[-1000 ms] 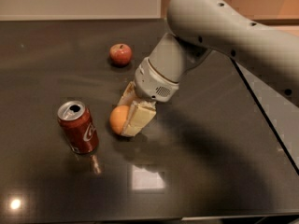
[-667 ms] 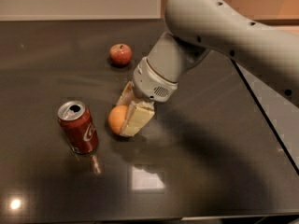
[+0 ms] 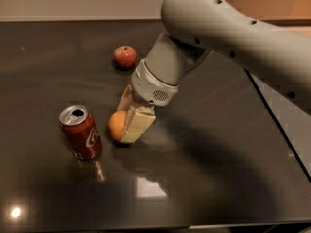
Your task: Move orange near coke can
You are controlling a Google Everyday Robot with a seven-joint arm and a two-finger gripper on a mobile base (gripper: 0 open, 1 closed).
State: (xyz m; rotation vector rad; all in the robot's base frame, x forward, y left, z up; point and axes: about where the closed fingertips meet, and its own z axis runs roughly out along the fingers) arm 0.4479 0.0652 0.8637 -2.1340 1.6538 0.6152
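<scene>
Three things share the dark bench, and furthest left is the coke can, standing upright with its silver top and opening facing up. Just to its right, with only a thin gap between them, is the orange, low over the surface; whether it rests on the bench or hangs just clear of it cannot be told. The pincer is clamped on the orange, one pale finger across its right side and the other reaching down behind it, so the fruit is pinched from front and back and its left face is bare toward the can. That grip looks chosen to let the fruit come close to the can without a finger knocking it over. Further back, well apart from both, lies a red apple, which has no part in the job. The grey arm slopes in from the upper right. The orange is already near the can, so the task looks nearly done, with release probably the step remaining.
</scene>
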